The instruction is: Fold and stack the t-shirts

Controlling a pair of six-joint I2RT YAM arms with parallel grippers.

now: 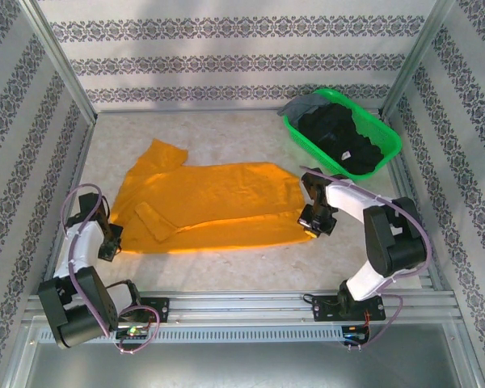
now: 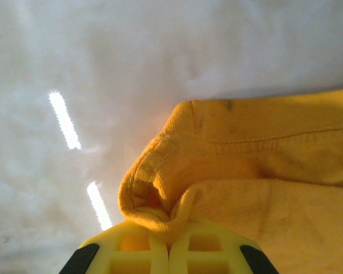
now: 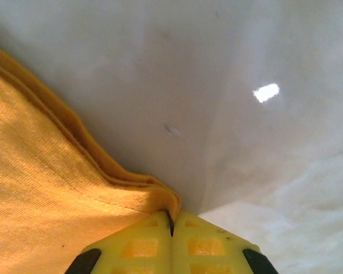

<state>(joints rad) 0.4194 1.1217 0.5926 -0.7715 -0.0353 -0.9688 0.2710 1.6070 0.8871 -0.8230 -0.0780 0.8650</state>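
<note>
The orange-yellow t-shirt (image 1: 214, 202) lies spread across the middle of the table, one sleeve pointing to the far left. At its near-left corner, my left gripper (image 1: 111, 242) is shut on bunched hem cloth (image 2: 160, 200), pinched between the yellow fingers (image 2: 131, 251). My right gripper (image 1: 317, 220) is shut on the shirt's near-right corner (image 3: 160, 197); the folded edge (image 3: 57, 114) runs off to the left. Black t-shirts (image 1: 347, 137) and a dark grey one (image 1: 301, 103) are piled in the green basket (image 1: 386, 155) at the far right.
Patterned walls with metal posts close in the table on three sides. A metal rail (image 1: 242, 305) carrying both arm bases runs along the near edge. Bare tabletop (image 1: 210, 133) lies beyond the shirt.
</note>
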